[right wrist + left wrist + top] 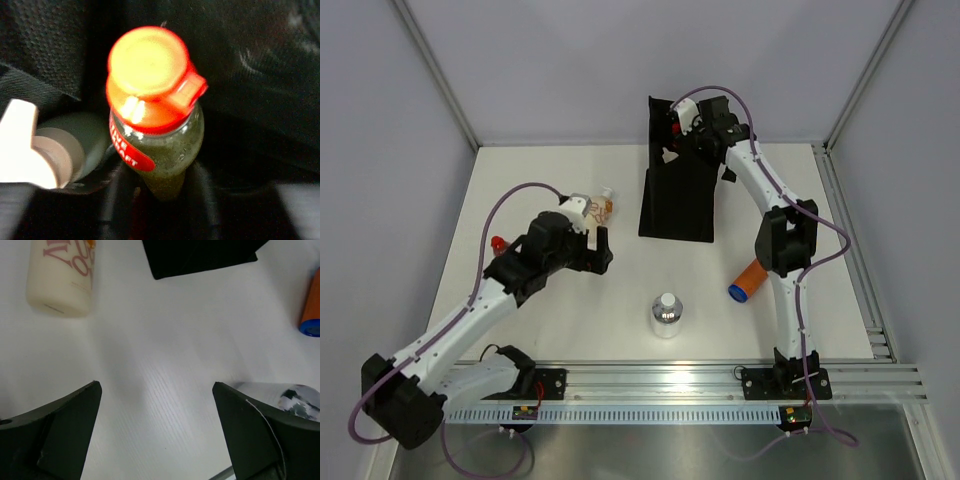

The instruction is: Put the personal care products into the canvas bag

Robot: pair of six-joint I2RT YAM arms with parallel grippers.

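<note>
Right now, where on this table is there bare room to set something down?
The far left corner, beyond the cream pump bottle, is bare, as is the strip between the canvas bag and the clear bottle. It's crowded around the left gripper and at the bag's mouth, where the right gripper is releasing the red-capped bottle.

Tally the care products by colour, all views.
cream pump bottle: 1
clear white-capped bottle: 1
orange blue-capped bottle: 1
red item, mostly hidden by the left arm: 1
yellow-green red-capped bottle: 1
grey-green beige-capped bottle: 1
Total: 6
</note>
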